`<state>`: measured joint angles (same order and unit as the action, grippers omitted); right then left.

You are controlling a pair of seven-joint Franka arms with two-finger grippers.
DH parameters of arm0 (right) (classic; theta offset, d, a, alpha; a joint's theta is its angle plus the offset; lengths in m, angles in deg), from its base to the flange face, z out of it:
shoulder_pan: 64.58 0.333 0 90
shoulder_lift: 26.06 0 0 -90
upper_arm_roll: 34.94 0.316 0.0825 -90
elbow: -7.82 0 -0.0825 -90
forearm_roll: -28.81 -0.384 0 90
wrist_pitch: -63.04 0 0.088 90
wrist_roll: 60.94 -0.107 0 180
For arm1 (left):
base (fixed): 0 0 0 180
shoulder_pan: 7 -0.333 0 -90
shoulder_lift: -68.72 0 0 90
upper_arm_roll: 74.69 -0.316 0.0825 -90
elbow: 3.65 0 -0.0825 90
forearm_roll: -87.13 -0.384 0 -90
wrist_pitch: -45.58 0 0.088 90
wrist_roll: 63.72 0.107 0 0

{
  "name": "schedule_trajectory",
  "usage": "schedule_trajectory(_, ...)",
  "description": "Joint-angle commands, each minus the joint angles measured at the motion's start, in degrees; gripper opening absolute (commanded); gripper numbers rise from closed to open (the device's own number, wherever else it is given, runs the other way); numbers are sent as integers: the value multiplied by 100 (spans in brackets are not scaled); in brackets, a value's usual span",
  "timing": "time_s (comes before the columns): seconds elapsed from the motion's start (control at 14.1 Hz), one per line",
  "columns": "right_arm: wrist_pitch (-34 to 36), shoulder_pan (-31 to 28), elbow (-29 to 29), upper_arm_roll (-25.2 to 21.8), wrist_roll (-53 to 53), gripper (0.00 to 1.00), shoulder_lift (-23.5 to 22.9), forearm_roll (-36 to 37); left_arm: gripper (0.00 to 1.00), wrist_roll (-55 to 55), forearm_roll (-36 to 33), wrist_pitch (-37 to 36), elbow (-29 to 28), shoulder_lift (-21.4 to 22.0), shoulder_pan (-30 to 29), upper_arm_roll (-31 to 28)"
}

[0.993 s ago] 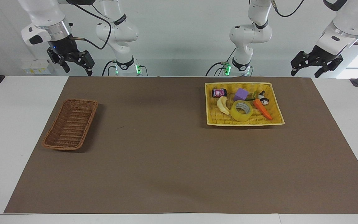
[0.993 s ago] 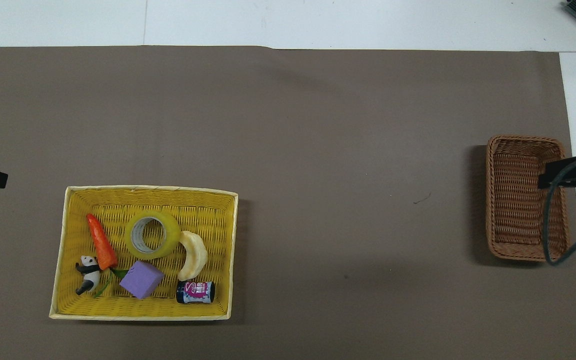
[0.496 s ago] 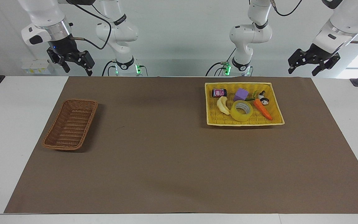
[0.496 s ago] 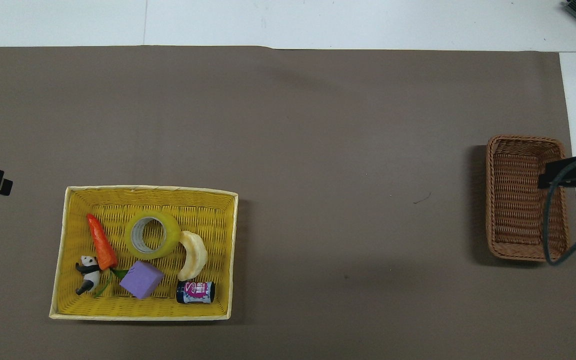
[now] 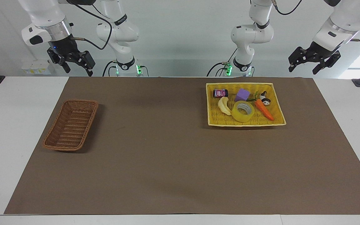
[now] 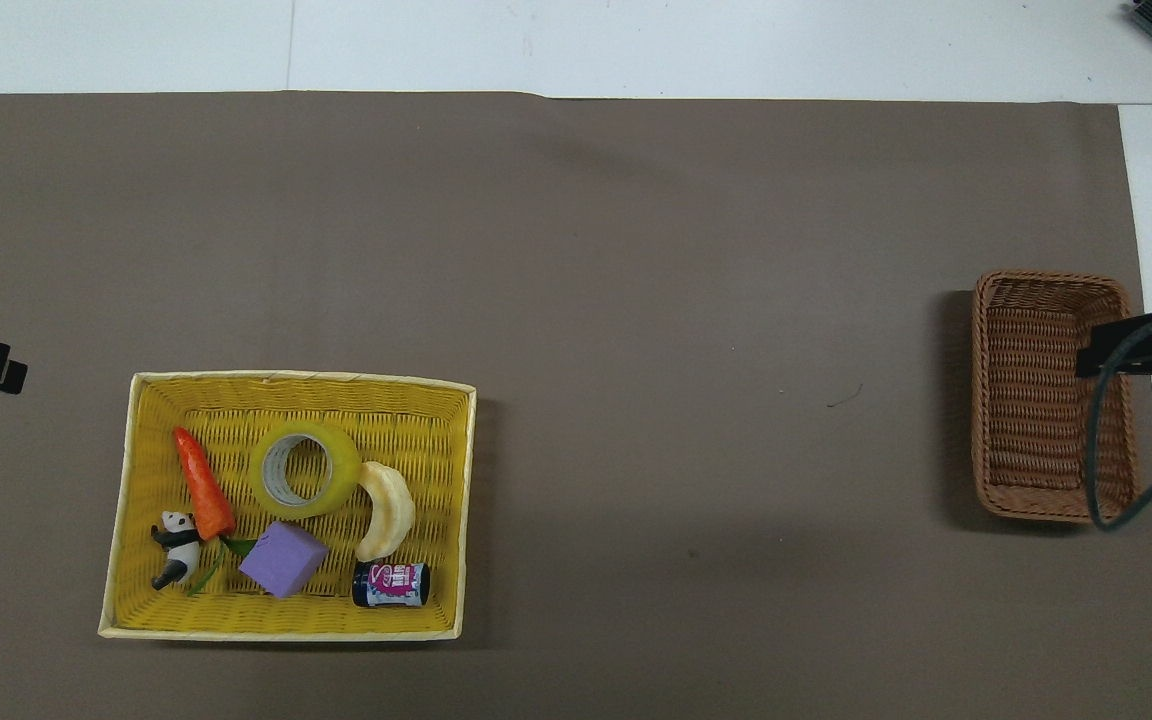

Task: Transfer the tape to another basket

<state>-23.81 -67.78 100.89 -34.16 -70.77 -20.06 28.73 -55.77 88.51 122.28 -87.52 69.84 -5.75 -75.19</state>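
In the yellow basket [image 6: 124, 520] at the left arm's end of the desk, we see the tape [image 6: 304, 468] lying flat beside the banana-shaped piece [image 6: 384, 510]: stiff, light, smooth, best pinched across its wall. Both tools, left [image 5: 313, 60] and right [image 5: 70, 62], hang spread and empty; the wicker basket [image 5: 70, 125] waits well apart

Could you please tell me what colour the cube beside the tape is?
The cube is purple, lying next to the tape in the yellow basket; the overhead view shows it best.
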Motion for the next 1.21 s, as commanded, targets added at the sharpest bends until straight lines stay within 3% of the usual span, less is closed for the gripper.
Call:
schedule_trajectory(0.0,-69,-22,63,-16,139,100,50,-106,100,171,-6,248,-506,327,-10,-64)
schedule_trajectory(0.28,-69,-22,63,-16,139,100,50,-106,100,1294,143,600,-918,310,-282,-100)
schedule_trajectory(0.57,-69,-22,63,-16,139,100,50,-106,100,2007,801,1277,-1639,283,-713,-100)
schedule_trajectory(1.13,-69,-22,63,-16,139,100,50,-98,100,2317,1453,2831,-3509,449,-406,-82)
